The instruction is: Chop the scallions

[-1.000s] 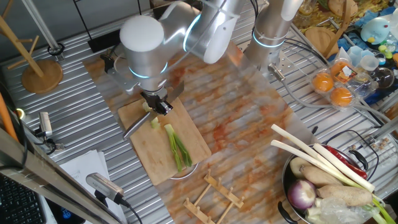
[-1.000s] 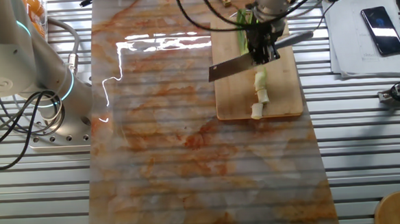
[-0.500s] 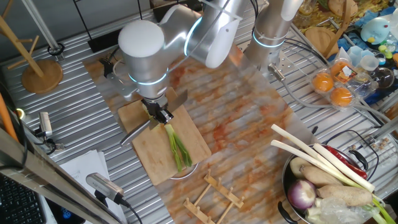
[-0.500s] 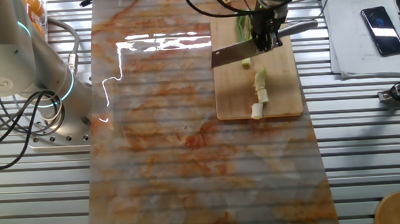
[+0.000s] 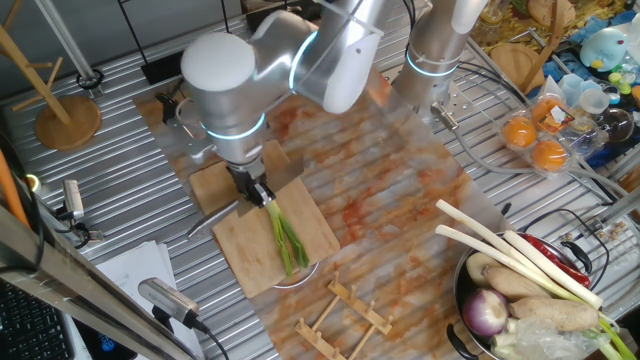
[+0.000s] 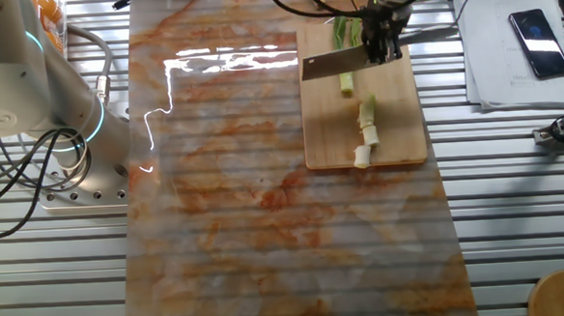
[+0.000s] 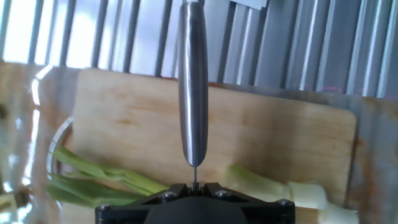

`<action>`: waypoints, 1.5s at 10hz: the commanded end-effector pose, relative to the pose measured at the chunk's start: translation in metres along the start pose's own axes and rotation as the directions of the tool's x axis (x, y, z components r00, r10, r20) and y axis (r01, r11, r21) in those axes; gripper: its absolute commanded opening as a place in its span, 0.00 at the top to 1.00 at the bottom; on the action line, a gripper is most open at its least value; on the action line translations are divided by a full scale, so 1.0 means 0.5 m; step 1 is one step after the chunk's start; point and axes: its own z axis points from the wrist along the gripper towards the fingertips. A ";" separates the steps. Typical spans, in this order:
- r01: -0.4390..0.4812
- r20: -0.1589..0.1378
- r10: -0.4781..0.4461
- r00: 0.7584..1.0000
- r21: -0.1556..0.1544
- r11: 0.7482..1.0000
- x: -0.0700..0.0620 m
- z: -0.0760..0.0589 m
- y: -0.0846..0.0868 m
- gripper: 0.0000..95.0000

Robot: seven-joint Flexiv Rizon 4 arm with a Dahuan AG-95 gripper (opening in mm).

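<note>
Scallions on board, knife in gripper

Scallions are lying on the cutting board, green leaves pointing toward the board's far end in the other fixed view. The stalk's pale end is sticking out from under the blade. A row of cut bits is lying further along the board, a white end nearest the board's edge, apart from the stalk. In one fixed view the green leaves are stretching across the board from under the arm.

Gripper is clamping the knife by its blade, next to the handle; fingers are closing together on it. Blade is crossing the stalk sideways, its flat face showing to the other fixed camera. Whether the edge is touching the board cannot be told.

Hand view: handle, round and metallic, is running straight away from the camera, over the board. Green leaves are showing at lower left, a pale stalk piece at lower right.

Board is resting on a marbled mat over a ribbed metal table.
</note>
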 end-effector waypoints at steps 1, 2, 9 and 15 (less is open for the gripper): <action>-0.009 -0.003 0.009 1.000 0.003 1.000 -0.002 0.008 0.014 1.00; -0.015 -0.003 0.015 1.000 0.002 1.000 0.002 0.012 0.018 1.00; -0.062 0.010 0.062 0.998 -0.014 0.998 0.040 0.037 0.029 1.00; -0.081 0.017 0.081 0.997 -0.006 0.997 0.039 0.051 0.050 1.00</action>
